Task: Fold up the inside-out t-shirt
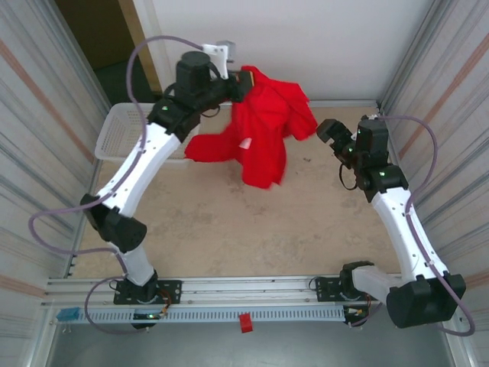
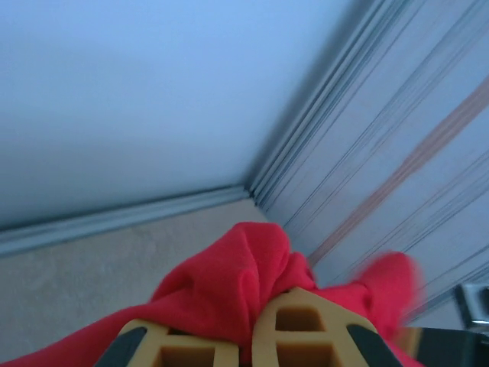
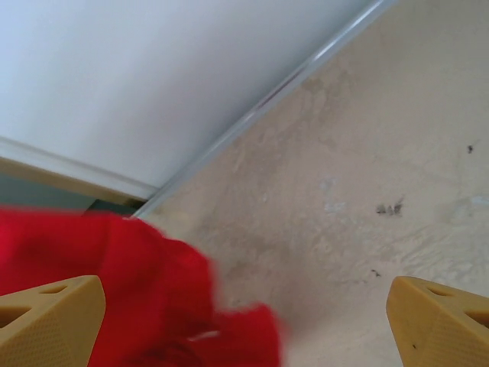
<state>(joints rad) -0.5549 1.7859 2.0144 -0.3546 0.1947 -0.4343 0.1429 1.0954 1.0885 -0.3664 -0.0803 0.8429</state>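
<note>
Overhead, the left gripper is pinching the inside-out t-shirt by a bunched edge and holding it high near the far wall. The red cloth is hanging in a loose drape above the table; whether its lowest fold is touching the surface I cannot tell. Lifting it this way is probably meant to let the fabric fall open so it can be laid flat for folding. The right gripper is hovering just beside the hanging cloth, apart from it, likely lining up for a second corner. A white mesh basket is sitting at the far left, near the drooping sleeve.

Looking from the left wrist, the tan fingers are pressing together with a ridge of red t-shirt bulging up between them, so the grip is closed on the shirt.

Looking from the right wrist, the fingers are standing wide apart, holding nothing. The shirt is blurring into the lower left, close to the left finger, while bare tabletop is lying beyond.
</note>
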